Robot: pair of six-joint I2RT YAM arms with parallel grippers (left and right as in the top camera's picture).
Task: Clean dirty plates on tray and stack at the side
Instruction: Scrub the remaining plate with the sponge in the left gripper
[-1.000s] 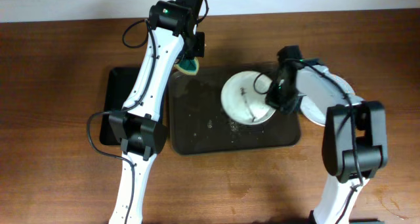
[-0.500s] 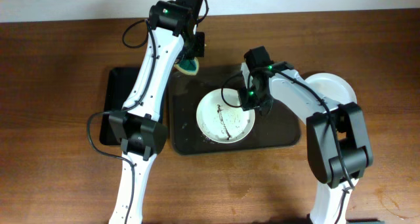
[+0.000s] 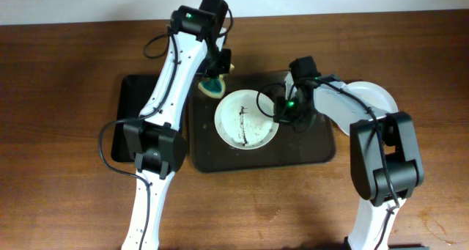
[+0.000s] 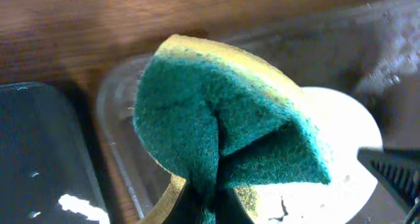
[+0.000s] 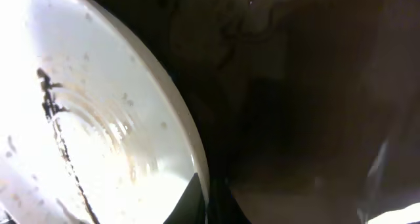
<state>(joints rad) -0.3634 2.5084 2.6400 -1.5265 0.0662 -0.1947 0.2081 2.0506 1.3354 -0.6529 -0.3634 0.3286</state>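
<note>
A white dirty plate point(image 3: 246, 118) with dark streaks lies on the dark tray point(image 3: 308, 151). My right gripper point(image 3: 281, 115) is shut on the plate's right rim; the right wrist view shows the rim point(image 5: 190, 152) pinched between the fingers point(image 5: 213, 201). My left gripper point(image 3: 214, 80) is shut on a green and yellow sponge point(image 3: 212, 86) and holds it at the tray's far left corner, just beyond the plate. The sponge point(image 4: 223, 125) fills the left wrist view, with the plate point(image 4: 341, 145) behind it. A clean white plate point(image 3: 370, 100) lies on the table right of the tray.
A black tray point(image 3: 132, 111) lies left of the main tray, under my left arm. The brown wooden table point(image 3: 58, 96) surrounds both trays.
My right gripper pulled the dirty plate from the tray's right side toward its middle left. My left gripper with the sponge came down and right toward the plate.
</note>
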